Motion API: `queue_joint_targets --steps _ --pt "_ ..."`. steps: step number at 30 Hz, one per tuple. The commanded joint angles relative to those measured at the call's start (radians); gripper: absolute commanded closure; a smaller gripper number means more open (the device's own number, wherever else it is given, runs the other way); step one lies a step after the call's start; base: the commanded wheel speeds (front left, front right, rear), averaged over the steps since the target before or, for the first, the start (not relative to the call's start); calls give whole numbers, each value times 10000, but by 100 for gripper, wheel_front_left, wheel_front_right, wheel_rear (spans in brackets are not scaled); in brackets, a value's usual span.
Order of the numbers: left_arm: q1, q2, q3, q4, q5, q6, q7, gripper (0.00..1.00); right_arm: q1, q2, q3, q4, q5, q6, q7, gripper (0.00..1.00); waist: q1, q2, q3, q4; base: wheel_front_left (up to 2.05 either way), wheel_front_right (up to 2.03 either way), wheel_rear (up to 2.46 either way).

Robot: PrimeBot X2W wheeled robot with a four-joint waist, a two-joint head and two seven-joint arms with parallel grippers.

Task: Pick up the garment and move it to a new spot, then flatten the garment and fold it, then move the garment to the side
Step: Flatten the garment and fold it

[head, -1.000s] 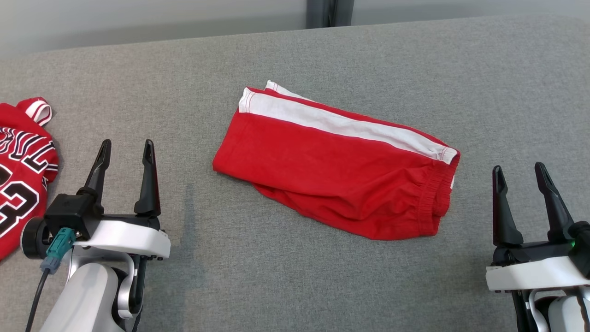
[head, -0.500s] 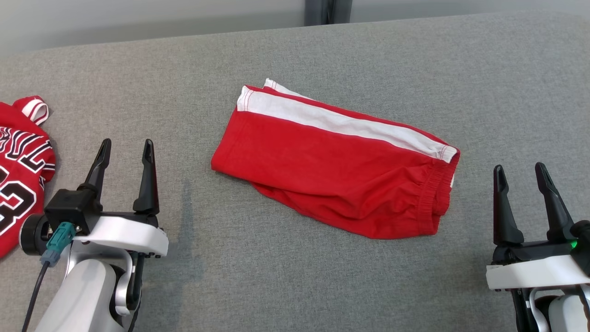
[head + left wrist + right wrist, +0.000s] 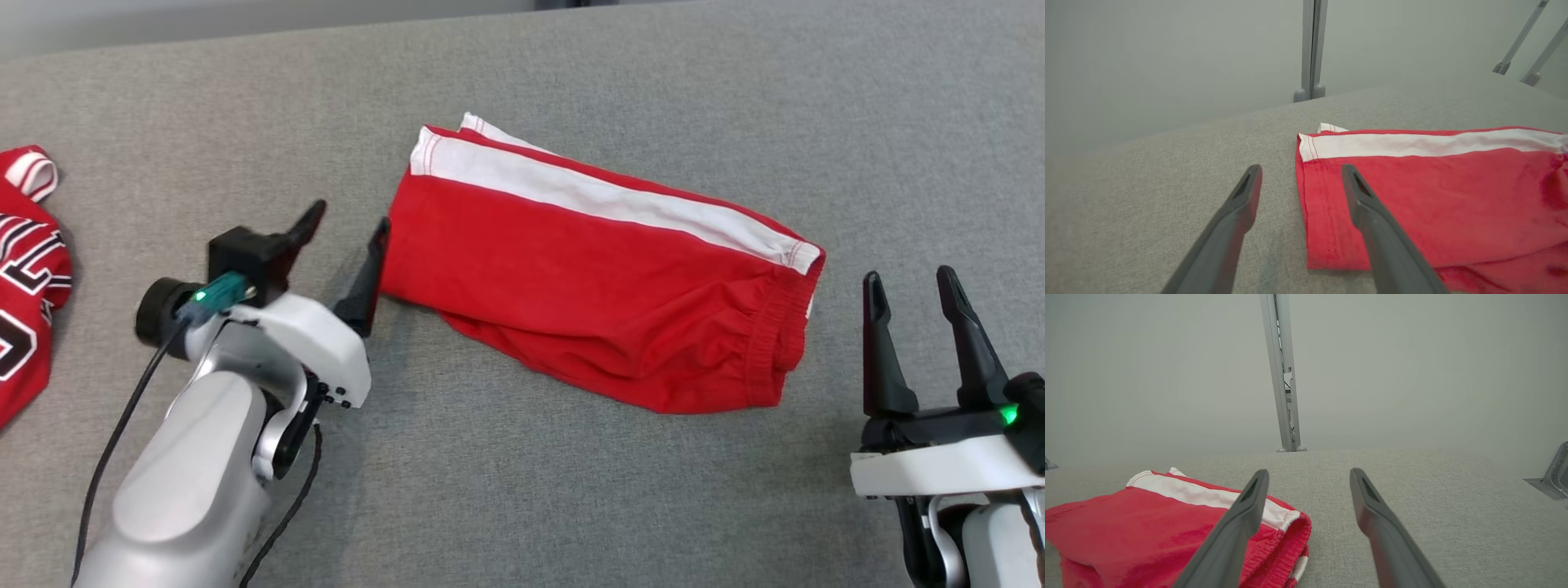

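Note:
The garment [image 3: 596, 269] is a pair of red shorts with a white side stripe, folded in half and lying on the grey table. My left gripper [image 3: 351, 220] is open at the shorts' left hem, one finger next to the cloth edge. In the left wrist view the gripper [image 3: 1300, 173] straddles the hem of the shorts [image 3: 1433, 204], holding nothing. Right of the elastic waistband, my right gripper [image 3: 906, 282] stands open and apart from it. The right wrist view has the waistband end of the shorts [image 3: 1167, 522] left of the open gripper [image 3: 1310, 475].
A red jersey [image 3: 24, 269] with black and white lettering lies at the table's left edge. The grey fabric table [image 3: 571, 490] has free room in front of and behind the shorts. A metal post [image 3: 1284, 375] stands beyond the far edge.
My left arm has swung forward and to the right, bringing its open gripper up to the shorts' left hem. The head camera tilted down slightly. The right gripper has not moved.

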Motion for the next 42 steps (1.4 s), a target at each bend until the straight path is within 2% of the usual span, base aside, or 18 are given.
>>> queue_joint_targets --steps 1,6,12,13,14,15,21,26,35,42 --pt "-304 -31 -124 362 -92 -191 298 0 -158 -29 42 -2 45 1 -73 0 0 0 138 -130 0 0 0" --pt "-948 -177 -468 1832 -401 -793 1300 0 -320 -33 170 29 212 1 -73 0 0 0 342 -372 0 0 0" --pt "-1357 -336 -842 2897 -566 -1148 1949 0 -298 -33 124 76 328 1 -73 0 0 0 419 -495 0 0 0" --pt "-1396 -351 -899 2998 -571 -1194 1998 23 -294 -32 122 78 342 1 -74 0 0 0 427 -507 0 0 0" --pt "-1438 -366 -944 3065 -567 -1205 1990 76 -294 -32 108 67 355 1 -74 0 0 0 442 -513 0 0 0" --pt "-1462 -388 -1007 3143 -582 -1245 2029 100 -297 -32 101 57 349 1 -74 0 0 0 449 -518 0 0 0" --pt "-1487 -359 -1079 3346 -597 -1205 1808 100 -303 -33 47 28 393 1 -74 0 0 0 485 -486 0 0 0" --pt "-728 -294 -565 2871 -1014 -790 1124 100 -220 -31 -13 67 319 1 -74 0 0 0 415 -415 0 0 0" --pt "2166 -142 13 395 -1542 247 78 100 56 -34 -199 309 165 1 -72 0 0 0 -25 284 0 0 0" --pt "3409 -200 91 -1214 -1577 762 -268 100 255 -36 -422 285 20 1 121 0 0 0 -269 767 0 0 0"
